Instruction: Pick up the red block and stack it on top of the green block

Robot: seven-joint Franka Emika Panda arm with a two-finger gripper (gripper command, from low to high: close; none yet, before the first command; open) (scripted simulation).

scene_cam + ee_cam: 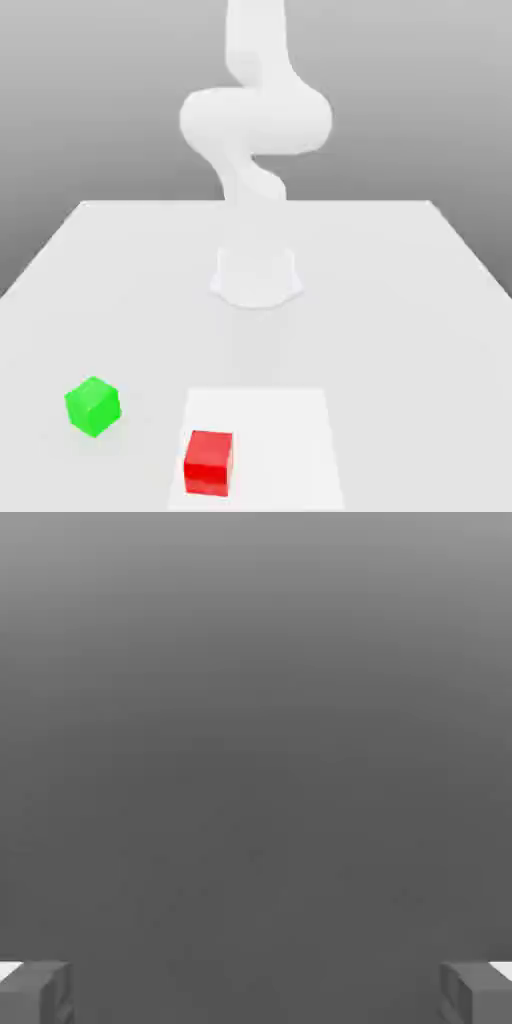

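Observation:
The red block [208, 463] sits on the white table near its front edge, on a paler square patch [280, 430]. The green block [93, 406] stands by itself on the table, to the exterior view's left of the red block and slightly farther back. The two cubes are apart, about a block's width or more between them. In the hand view my gripper [256, 997] is open: its two grey fingertips [35, 992] stand far apart with nothing between them, and beyond them is plain grey background.
The white arm [255, 120] rises from its round base [256, 275] at the middle of the table [400, 300], behind both blocks. The table's far edge runs behind the base, against a grey backdrop.

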